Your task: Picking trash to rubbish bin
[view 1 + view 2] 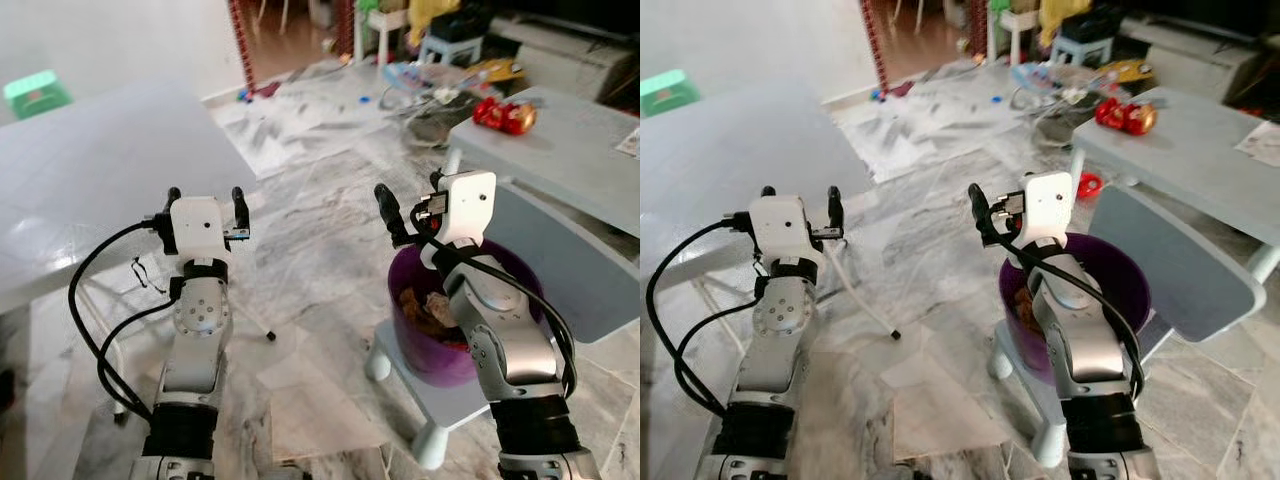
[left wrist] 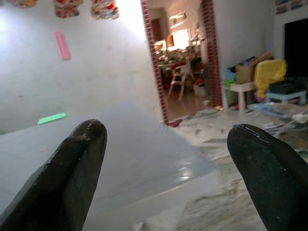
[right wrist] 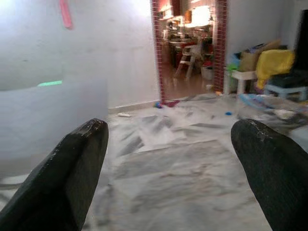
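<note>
Clearly both arms are hovering empty: left gripper (image 1: 205, 197) and right gripper (image 1: 410, 205) are holding their fingers spread. Below the right arm, the purple bin (image 1: 520, 285) is sitting on a small stool (trash already inside). Farther off, litter (image 1: 425, 85) is lying across the floor; approaching squarely seems wise.

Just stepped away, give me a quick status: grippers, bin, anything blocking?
Left gripper open, empty, raised beside grey table. Right gripper open, empty, above purple bin. Bin holds trash, sits on small chair. Nothing blocking.
</note>
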`<state>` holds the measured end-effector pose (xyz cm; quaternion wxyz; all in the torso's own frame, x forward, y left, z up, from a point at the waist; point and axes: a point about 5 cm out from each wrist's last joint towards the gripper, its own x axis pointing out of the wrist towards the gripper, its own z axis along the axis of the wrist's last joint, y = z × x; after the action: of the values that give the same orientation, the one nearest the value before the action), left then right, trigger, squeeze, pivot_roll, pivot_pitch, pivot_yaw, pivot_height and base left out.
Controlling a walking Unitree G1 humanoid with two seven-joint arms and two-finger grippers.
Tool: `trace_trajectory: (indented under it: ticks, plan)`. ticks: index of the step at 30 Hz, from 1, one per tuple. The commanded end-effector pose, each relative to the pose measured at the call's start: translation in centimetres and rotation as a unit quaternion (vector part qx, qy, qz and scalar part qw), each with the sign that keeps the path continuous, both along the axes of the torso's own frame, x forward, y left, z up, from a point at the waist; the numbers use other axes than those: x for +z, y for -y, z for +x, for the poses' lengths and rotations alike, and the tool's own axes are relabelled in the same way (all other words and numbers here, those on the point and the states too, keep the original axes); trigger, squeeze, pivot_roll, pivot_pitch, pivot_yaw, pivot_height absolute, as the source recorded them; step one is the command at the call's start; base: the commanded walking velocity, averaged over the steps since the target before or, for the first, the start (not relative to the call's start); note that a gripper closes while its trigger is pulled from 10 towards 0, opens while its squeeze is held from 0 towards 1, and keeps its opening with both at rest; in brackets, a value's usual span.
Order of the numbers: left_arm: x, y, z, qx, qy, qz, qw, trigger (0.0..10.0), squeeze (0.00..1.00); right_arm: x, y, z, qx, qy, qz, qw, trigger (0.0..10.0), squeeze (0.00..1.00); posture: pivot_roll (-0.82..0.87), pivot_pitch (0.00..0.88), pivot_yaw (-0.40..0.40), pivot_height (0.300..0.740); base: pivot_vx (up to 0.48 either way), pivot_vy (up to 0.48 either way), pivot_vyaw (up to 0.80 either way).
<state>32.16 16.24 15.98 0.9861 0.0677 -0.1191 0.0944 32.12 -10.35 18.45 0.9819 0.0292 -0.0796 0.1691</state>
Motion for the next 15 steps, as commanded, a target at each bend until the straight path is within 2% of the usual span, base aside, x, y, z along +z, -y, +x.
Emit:
trace_trajectory:
  ticks: [1, 12, 15]
  plan:
    - [0.09, 0.09, 0.03, 0.001, -0.001, -0.004, 1.0, 10.0, 0.0, 0.33, 0.26, 0.16, -0.005, 0.005, -0.004, 1.0, 10.0, 0.0, -0.05, 0.061, 0.095, 0.74, 0.0, 0.371, 0.0]
    - [-0.02, 0.15, 0.02, 0.0, -0.006, 0.0, 1.0, 10.0, 0.0, 0.38, 0.19, 0.25, -0.003, 0.007, -0.004, 1.0, 10.0, 0.0, -0.05, 0.062, 0.095, 0.74, 0.0, 0.402, 0.0]
    - [0.0, 0.16, 0.0, 0.001, -0.005, 0.002, 1.0, 10.0, 0.0, 0.4, 0.08, 0.26, 0.0, 0.009, -0.006, 1.0, 10.0, 0.0, -0.04, 0.063, 0.091, 0.74, 0.0, 0.32, 0.69]
